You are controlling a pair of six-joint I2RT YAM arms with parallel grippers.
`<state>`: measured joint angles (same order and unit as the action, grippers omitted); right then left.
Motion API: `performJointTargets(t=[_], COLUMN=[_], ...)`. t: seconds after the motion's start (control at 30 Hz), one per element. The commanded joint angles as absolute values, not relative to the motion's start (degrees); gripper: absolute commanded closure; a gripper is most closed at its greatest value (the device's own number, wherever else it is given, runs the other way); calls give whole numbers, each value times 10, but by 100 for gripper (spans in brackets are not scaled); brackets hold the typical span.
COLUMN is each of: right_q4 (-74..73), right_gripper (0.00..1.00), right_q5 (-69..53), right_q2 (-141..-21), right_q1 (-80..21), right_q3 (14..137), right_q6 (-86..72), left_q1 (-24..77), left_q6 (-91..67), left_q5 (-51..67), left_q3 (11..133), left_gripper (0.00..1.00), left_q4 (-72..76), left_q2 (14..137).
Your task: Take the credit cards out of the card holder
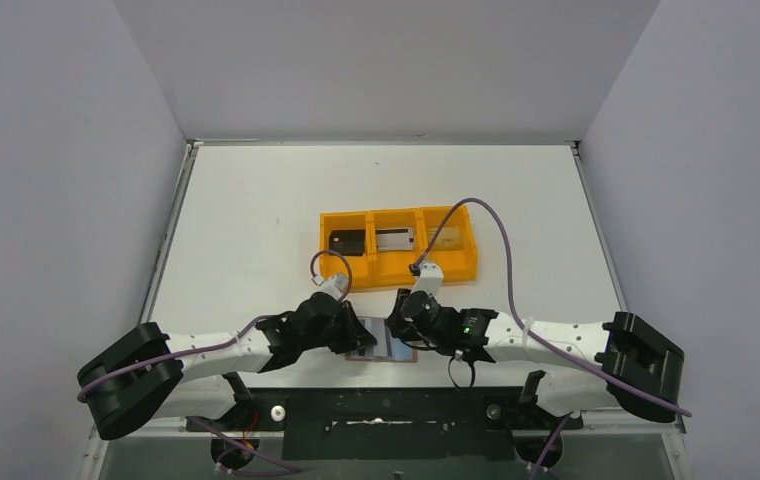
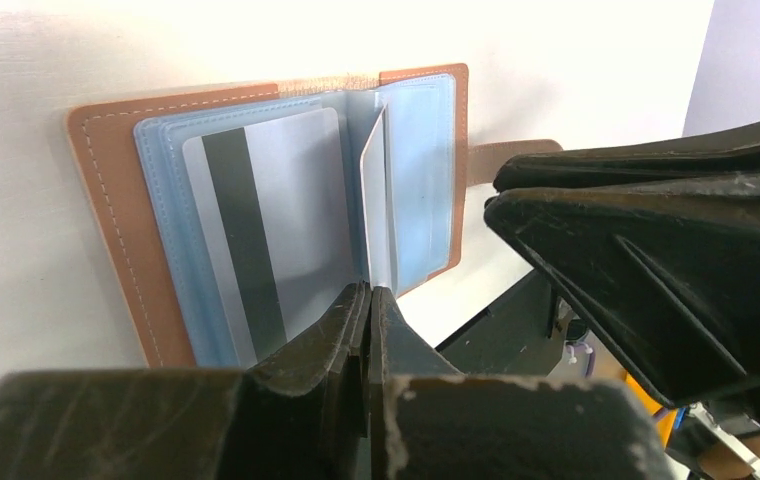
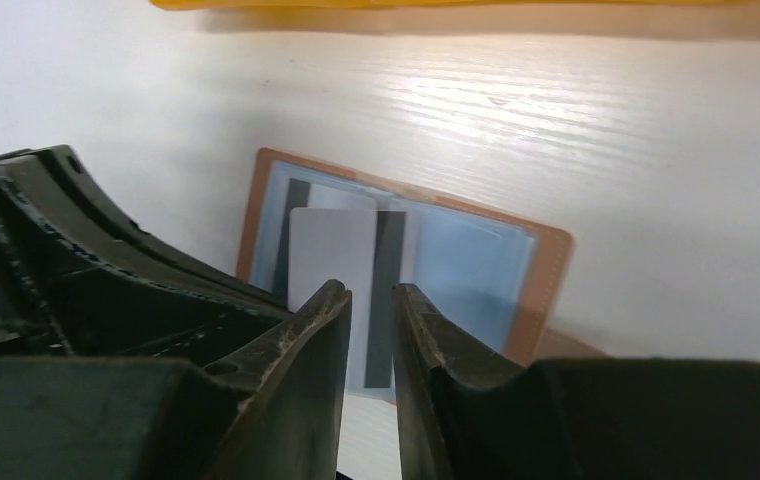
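Two credit cards sit sleeved in the card holder (image 2: 106, 200), which lies open on the surface (image 1: 256, 200) at its near edge. Noted: left tool (image 2: 368, 295) clenched at the sleeve's foot, right tool (image 3: 369, 295) slightly parted, empty. Advice: pin the holder, pinch a card's free edge, draw straight along the sleeve.

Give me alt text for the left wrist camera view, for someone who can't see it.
A brown card holder lies open on a white table, a silver striped card in its blue sleeve. The shut left gripper pinches an upright sleeve page's lower edge.
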<state>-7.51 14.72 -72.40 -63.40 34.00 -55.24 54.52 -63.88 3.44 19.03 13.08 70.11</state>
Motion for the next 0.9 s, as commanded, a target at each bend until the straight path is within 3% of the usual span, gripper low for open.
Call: performJointTargets(t=[0.0, 0.23, 0.53, 0.87], right_q4=[-21, -51, -61, -60], right_gripper=[76, 78, 78, 77], right_q5=[129, 142, 151, 161], right_q2=[-746, -799, -777, -771], right_q1=[-637, -635, -618, -614], right_q3=[360, 330, 265, 289], right_q6=[-536, -587, -633, -617], left_q1=[541, 539, 534, 527], left_q6=[-628, -628, -608, -587], left_q5=[29, 17, -5, -27], left_q3=[213, 219, 238, 253], left_gripper=[100, 100, 100, 100], left_q4=[152, 147, 82, 15], left_q2=[700, 688, 650, 599])
